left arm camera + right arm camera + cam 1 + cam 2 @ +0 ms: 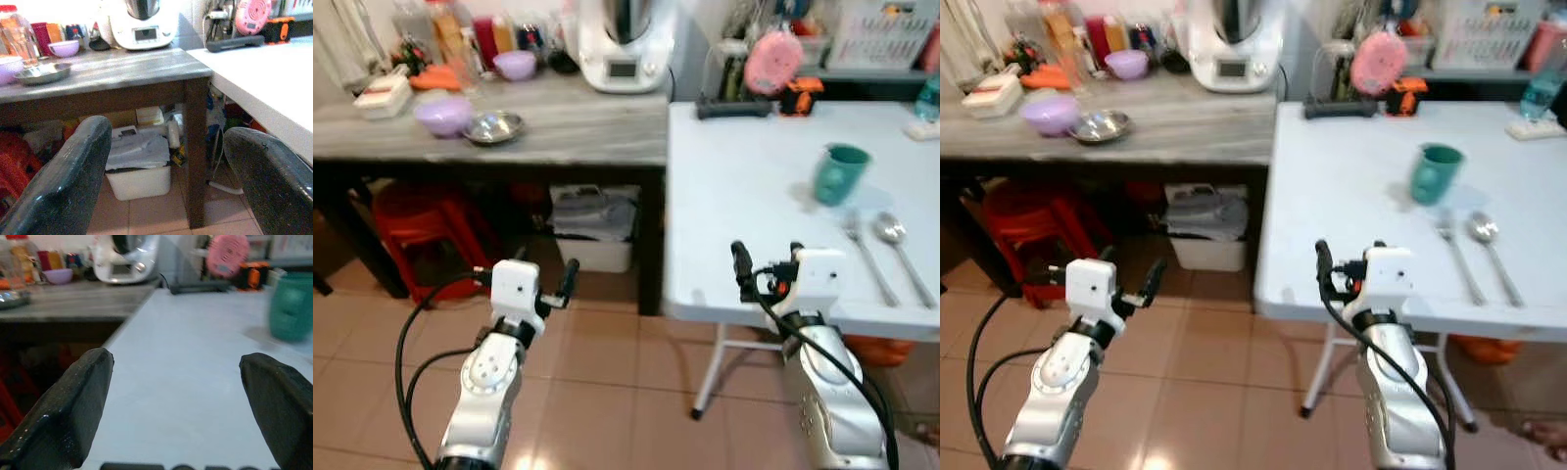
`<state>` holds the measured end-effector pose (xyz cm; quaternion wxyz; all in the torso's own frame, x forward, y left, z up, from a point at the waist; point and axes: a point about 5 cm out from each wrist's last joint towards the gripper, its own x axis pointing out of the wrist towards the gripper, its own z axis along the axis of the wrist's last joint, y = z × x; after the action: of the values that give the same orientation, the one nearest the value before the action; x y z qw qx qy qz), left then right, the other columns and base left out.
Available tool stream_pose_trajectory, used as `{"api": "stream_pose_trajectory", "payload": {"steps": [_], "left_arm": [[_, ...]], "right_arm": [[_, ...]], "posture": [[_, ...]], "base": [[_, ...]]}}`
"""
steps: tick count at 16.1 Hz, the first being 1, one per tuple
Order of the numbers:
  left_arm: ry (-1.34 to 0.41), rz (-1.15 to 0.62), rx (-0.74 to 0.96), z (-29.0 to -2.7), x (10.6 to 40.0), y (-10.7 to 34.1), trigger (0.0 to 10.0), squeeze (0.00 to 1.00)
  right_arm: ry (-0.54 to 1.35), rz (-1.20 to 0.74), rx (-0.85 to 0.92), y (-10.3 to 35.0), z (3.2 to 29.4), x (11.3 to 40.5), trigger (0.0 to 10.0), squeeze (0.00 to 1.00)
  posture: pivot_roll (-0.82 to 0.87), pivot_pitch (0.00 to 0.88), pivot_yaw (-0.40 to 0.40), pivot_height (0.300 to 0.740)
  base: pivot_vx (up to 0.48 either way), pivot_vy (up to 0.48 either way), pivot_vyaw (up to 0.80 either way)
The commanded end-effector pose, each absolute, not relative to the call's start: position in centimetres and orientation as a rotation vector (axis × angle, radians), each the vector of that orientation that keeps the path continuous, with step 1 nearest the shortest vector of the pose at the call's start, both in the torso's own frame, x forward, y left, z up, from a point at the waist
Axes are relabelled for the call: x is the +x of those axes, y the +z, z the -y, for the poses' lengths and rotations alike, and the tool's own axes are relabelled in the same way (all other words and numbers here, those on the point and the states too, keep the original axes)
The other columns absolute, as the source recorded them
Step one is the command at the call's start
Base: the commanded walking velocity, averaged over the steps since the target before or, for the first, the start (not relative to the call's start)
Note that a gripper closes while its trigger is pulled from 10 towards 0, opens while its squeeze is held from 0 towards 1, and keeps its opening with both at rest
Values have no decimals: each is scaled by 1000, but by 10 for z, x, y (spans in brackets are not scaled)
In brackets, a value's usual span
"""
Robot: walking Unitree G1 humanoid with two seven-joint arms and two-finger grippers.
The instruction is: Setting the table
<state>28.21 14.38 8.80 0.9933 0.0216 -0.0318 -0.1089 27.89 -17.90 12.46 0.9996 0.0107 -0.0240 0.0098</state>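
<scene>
On the white folding table [744, 196] stand a teal cup [840, 173], with a fork [867, 257] and a spoon [899, 250] lying side by side just in front of it. My right gripper [769, 262] hovers open over the table's near edge, left of the cutlery, with nothing between its fingers. The right wrist view looks across the tabletop at the teal cup [292, 308]. My left gripper [527, 272] is open and empty over the tiled floor, in front of the grey wooden table [568, 127]. That table carries a purple bowl [444, 116] and a steel dish [494, 126].
A white kitchen appliance [625, 44], a second purple bowl [515, 65], bottles and jars crowd the back of the wooden table. Under it sit a red stool [421, 230] and a white bin [595, 230]. A pink item [773, 61] and an orange tool [800, 96] stand at the white table's far edge.
</scene>
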Motion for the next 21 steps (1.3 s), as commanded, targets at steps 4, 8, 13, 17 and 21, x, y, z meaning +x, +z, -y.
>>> {"api": "stream_pose_trajectory", "payload": {"steps": [4, 8, 13, 17, 21], "left_arm": [[-243, 81, 40, -138, 284, 92, 10000, 0], [-244, 81, 39, -138, 284, 92, 10000, 0], [-266, 87, 5, -138, 284, 92, 10000, 0], [-305, 95, -18, -137, 281, 93, 10000, 0], [-320, 96, -32, -136, 281, 94, 10000, 0]], "right_arm": [[8, 69, 19, 131, 183, 279, 10000, 0], [8, 68, 18, 131, 184, 279, 10000, 0], [11, 67, 17, 131, 183, 279, 10000, 0], [11, 67, 18, 131, 183, 279, 10000, 0], [10, 65, 17, 131, 183, 278, 10000, 0]], "posture": [[-78, 0, 59, 740], [-78, 0, 59, 740], [-78, 0, 57, 740], [-78, 0, 57, 740], [-82, 0, 59, 740]], "base": [[0, -480, 0], [0, -480, 0], [0, -96, 0], [60, 0, 0], [298, 0, 0]]}}
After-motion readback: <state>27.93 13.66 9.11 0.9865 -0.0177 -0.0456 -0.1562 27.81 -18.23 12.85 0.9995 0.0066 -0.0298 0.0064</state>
